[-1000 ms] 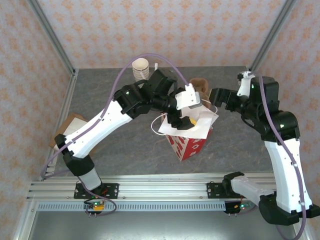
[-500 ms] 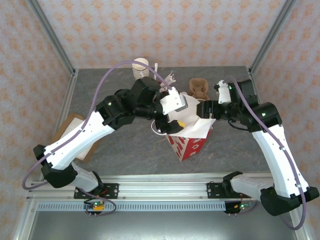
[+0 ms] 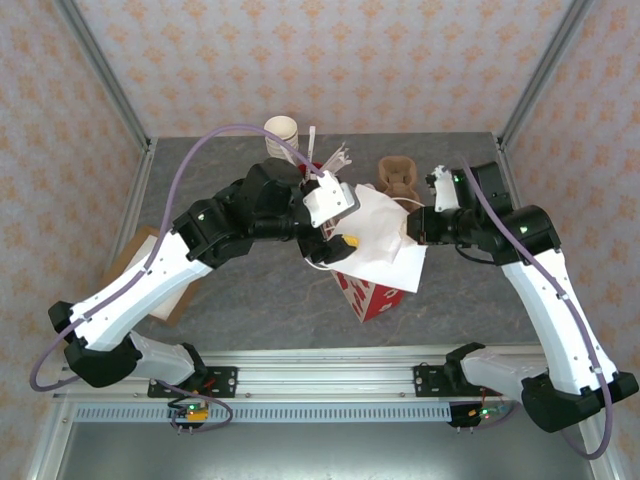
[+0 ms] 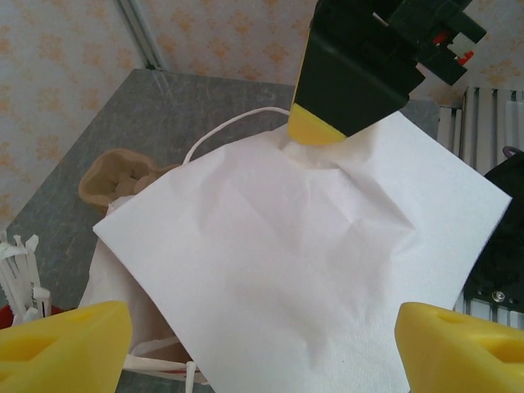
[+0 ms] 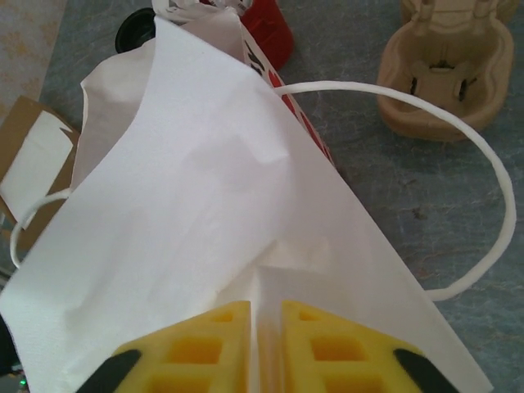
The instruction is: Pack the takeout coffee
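Note:
A red-and-white paper bag with white cord handles stands mid-table. A large white napkin is spread over its mouth and hides the inside. My right gripper is shut on a fold at the napkin's right edge; the right wrist view shows the yellow fingers pinching the white napkin. My left gripper hovers open at the bag's left side, its yellow pads wide apart over the napkin. The takeout coffee with its black lid is hidden.
A stack of lidless cream cups stands at the back. A red holder of white stirrers and a brown pulp cup carrier sit behind the bag. Flat cardboard lies at the left edge. A black lid lies beside the holder.
The right gripper moved in from the right and closed on the napkin's edge. The left arm drew back to the left, and the napkin now spreads wider over the bag.

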Action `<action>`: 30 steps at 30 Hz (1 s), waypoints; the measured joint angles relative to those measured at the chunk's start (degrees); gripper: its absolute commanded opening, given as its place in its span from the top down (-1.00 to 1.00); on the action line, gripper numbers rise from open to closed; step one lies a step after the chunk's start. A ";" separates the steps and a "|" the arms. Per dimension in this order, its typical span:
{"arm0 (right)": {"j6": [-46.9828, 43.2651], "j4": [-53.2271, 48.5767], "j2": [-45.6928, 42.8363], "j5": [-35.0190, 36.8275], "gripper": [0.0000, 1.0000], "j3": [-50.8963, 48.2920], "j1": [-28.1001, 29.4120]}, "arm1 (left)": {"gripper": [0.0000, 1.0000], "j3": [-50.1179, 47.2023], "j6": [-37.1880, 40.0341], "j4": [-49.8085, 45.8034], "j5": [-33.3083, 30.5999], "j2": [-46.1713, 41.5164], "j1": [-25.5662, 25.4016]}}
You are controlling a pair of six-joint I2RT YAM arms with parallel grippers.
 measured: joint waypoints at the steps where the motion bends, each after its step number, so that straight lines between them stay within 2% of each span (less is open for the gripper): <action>1: 0.07 0.02 -0.17 0.76 0.07 0.00 0.00 | -0.68 -0.28 -0.15 0.13 -0.22 -0.17 0.02; 3: 0.63 0.00 -0.90 2.69 -0.10 0.00 -0.02 | -0.67 -0.68 -0.39 0.46 -0.57 -0.42 0.13; 7: 2.73 0.28 -3.02 5.60 -0.24 -0.26 -1.16 | -0.67 -1.18 -0.74 0.83 -0.66 -0.59 0.24; 9: 4.07 0.55 -4.00 6.19 -0.34 -0.68 -3.78 | -0.66 -1.44 -1.14 1.03 -0.76 -0.61 0.26; 14: 8.63 1.68 -4.96 3.89 -0.61 -4.81 -10.93 | -0.66 -2.05 -1.62 1.38 -0.76 -0.76 0.26; 17: 11.91 3.34 -5.01 0.63 -0.62 -8.72 -12.50 | -0.65 -2.29 -1.66 1.51 -0.76 -0.87 0.28; 20: 15.17 6.01 -5.03 -3.61 -0.50 -12.44 -12.68 | -0.65 -2.29 -1.66 1.60 -0.76 -0.98 0.28; 26: 19.65 10.21 -5.68 -8.28 0.04 -15.34 -12.68 | -0.65 -2.54 -1.66 1.64 -0.79 -1.46 0.28; 30: 20.70 11.67 -7.15 -9.11 0.25 -15.30 -12.68 | -0.65 -2.62 -1.66 1.64 -0.79 -1.60 0.28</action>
